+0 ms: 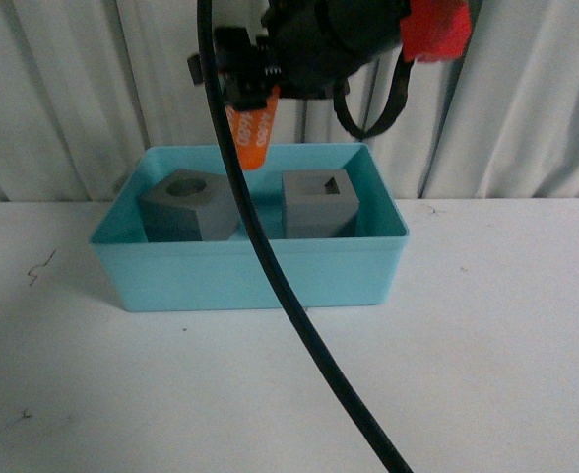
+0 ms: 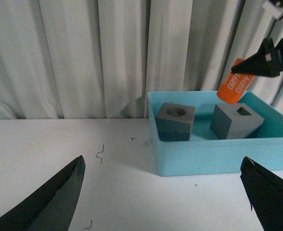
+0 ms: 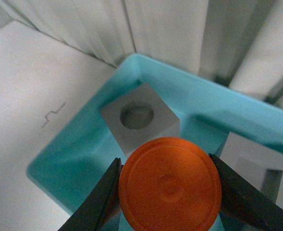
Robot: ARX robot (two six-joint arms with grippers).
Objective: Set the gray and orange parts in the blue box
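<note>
The orange cylinder is hanging in the air above the blue box, pinched between the dark fingers of the right gripper, which is closing on its sides; in the right wrist view its flat round end is filling the space between the two fingers and is covering part of the box below. White print is running along the cylinder's side; in the left wrist view it is looking like digits, perhaps "4680", but it is too blurred to read with certainty. No brand or other writing is showing on the box or the cubes. The gray cube with the round recess is sitting inside the box toward its left end, turned at an angle, and the gray cube with the square recess is sitting toward the right end, apart from the first with a strip of bare box floor between them. The cylinder is hovering over that gap, nearer the back wall, clear of the rim. The box is resting on a white table close to the white curtain, with wide open tabletop in front and to both sides. A black cable is crossing the front view over the box. The left gripper is standing wide open over the table, its two dark fingers spread apart and holding nothing, well short of the box.
</note>
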